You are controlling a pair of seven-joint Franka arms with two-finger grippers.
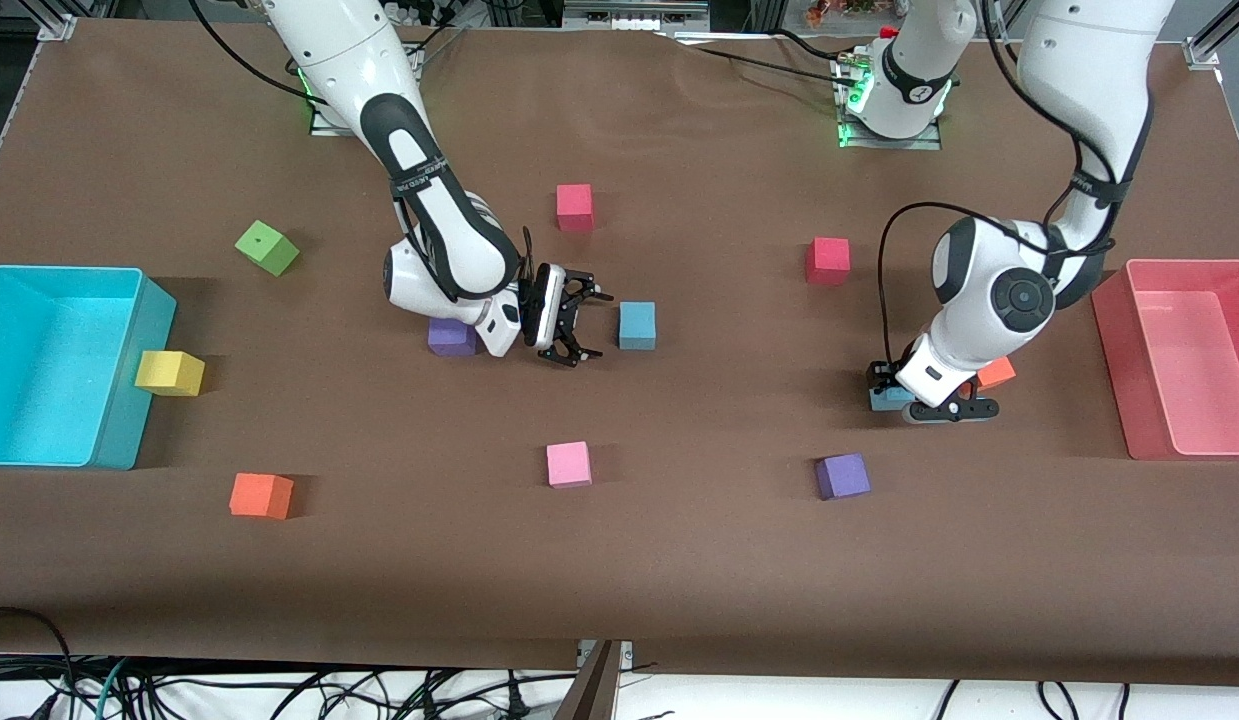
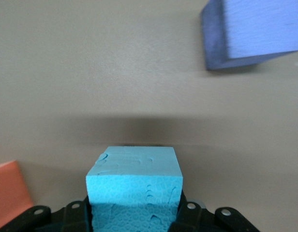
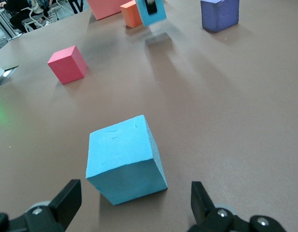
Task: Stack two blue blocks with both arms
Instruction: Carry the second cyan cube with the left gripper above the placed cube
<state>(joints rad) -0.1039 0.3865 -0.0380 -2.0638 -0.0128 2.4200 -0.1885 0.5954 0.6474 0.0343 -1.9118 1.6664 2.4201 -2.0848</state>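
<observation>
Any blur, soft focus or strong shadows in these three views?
Front view: sharp, evenly lit, soft shadows beside each cube. Left wrist view: the purple cube is blurred, while the blue block in the left gripper stays crisp, a dark shadow band above it. Right wrist view: the near blue block is sharp; the distant cubes look softer.

Orange cube (image 1: 996, 372) crowds the left hand (image 1: 929, 405) — elsewhere open table (image 1: 699, 560).
</observation>
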